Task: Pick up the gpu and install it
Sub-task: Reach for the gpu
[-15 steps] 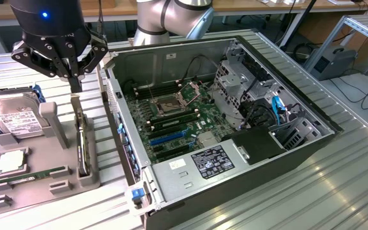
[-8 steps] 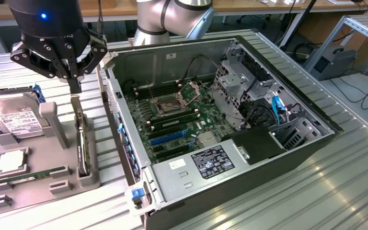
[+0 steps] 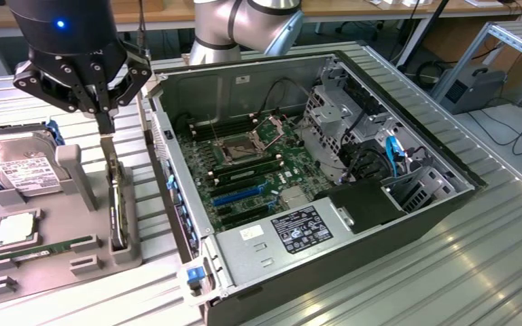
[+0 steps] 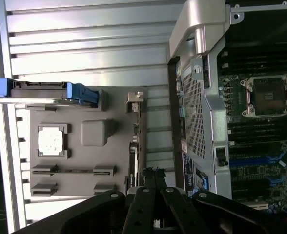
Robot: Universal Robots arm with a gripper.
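Black card with a pale metal bracket at one end: the gpu [image 3: 114, 204] stands on its long edge in a slot of the grey holder [image 3: 62, 268], on the side nearest the open computer case [image 3: 270, 248]; it sits down in its slot, not lifted; the bracket end points up toward the arm. On the same holder, further toward the exterior view's left, I see the hard drive [image 3: 21, 170] propped upright and the green memory stick [image 3: 39, 250] lying low; both are apart from the card.

What worries me from here: the card is thin and tall, so a pull that is not straight along the slot could, I judge, wedge it or drag the holder across the ribbed surface [image 3: 478, 272]; a hold on the bracket alone is narrow, so the card might swing or slip; the case wall stands just beside the holder, and a low carry could knock the card against it; inside the case the blue slots [image 3: 238, 195] lie near loose cables, and a tilted card would likely miss the slot or strain its contacts.

The fingers [image 3: 107, 122] are pressed together, pointing straight down at the top of the bracket and touching or all but touching it; from the wrist camera the fingers [image 4: 147, 181] lie along the card's thin edge; none of the bracket is pinched between them.
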